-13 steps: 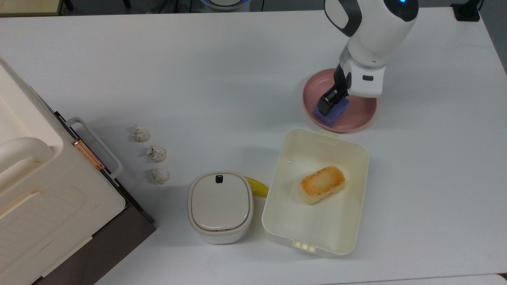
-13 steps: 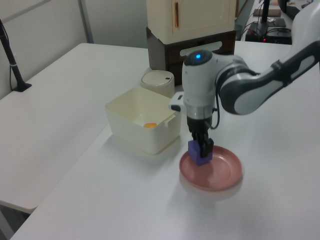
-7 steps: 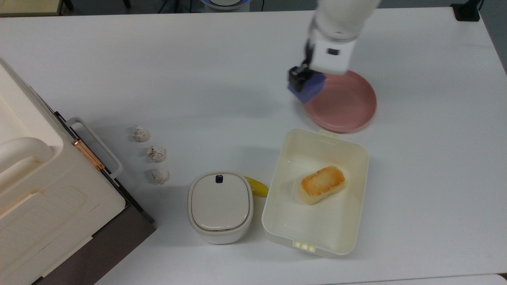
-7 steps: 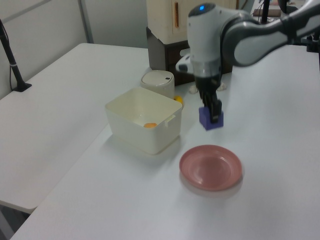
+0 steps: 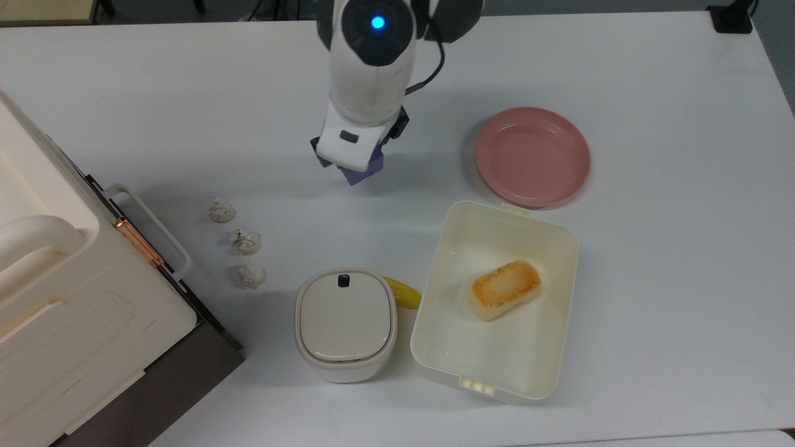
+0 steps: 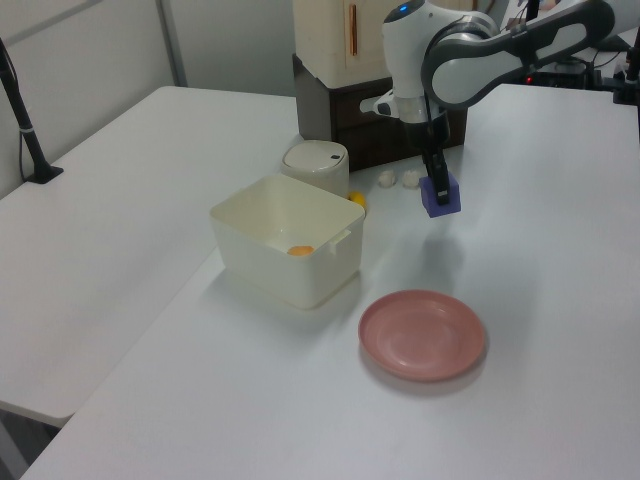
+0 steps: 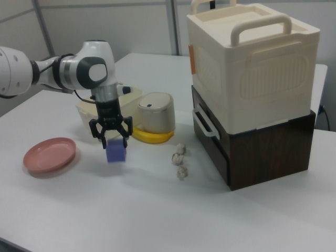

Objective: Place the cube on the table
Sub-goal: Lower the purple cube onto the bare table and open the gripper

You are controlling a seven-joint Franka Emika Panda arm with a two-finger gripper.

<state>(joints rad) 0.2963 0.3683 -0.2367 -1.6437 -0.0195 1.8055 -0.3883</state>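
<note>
the end effector (image 7: 111, 137) is clenched on the cube (image 7: 116, 153), its fingers pinching the top of the purple-blue block, which hangs clear above the desk (image 7: 131, 210). in the top view the cube (image 5: 363, 169) peeks out under the wrist, well apart from the pink plate (image 5: 532, 156) on the top view's right. nearer the front in the top view sit the cream tray (image 5: 495, 301) with the bread block (image 5: 504, 289), the lidded container (image 5: 345, 323) and three crumpled lumps (image 5: 236, 241).
</note>
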